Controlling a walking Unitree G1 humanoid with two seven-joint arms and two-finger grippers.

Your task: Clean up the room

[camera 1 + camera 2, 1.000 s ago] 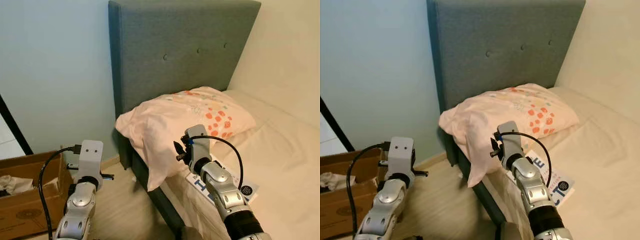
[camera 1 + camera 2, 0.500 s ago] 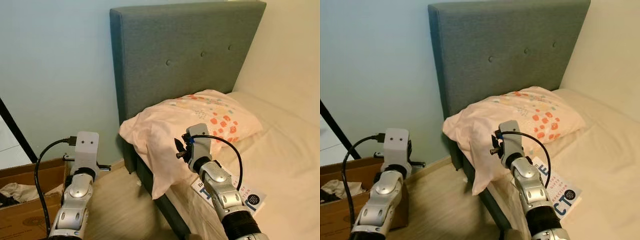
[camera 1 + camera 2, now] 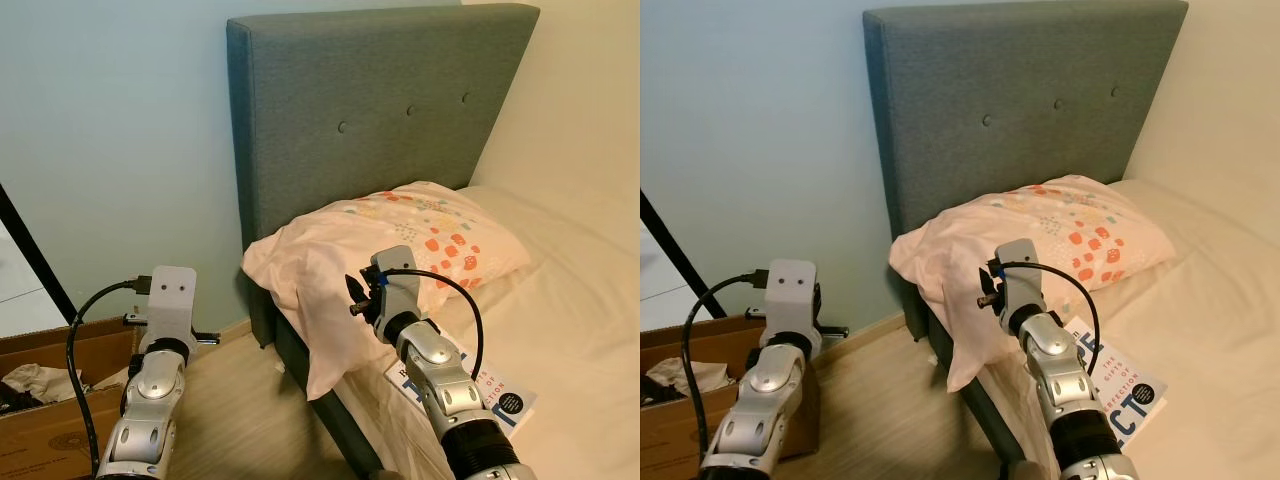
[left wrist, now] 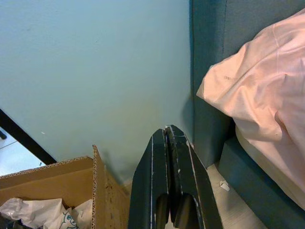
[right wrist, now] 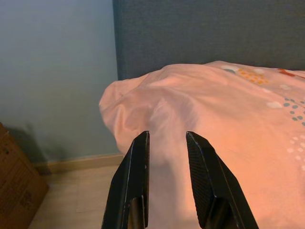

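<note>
— Grippers?
— Right gripper (image 5: 167,143) parted, empty, with the pink pillow (image 5: 228,119) just ahead of its tips. Left gripper (image 4: 169,138) pressed closed, empty, the cardboard box (image 4: 52,183) beside it.

Head stereo pair: looks fwd and down at bed corner, headboard (image 3: 380,110), pillow (image 3: 400,240), both arms. Left wrist cam: close, faces wall, box (image 4: 52,183), pillow edge. Right wrist cam: close on pillow. All share pillow, headboard.
</note>
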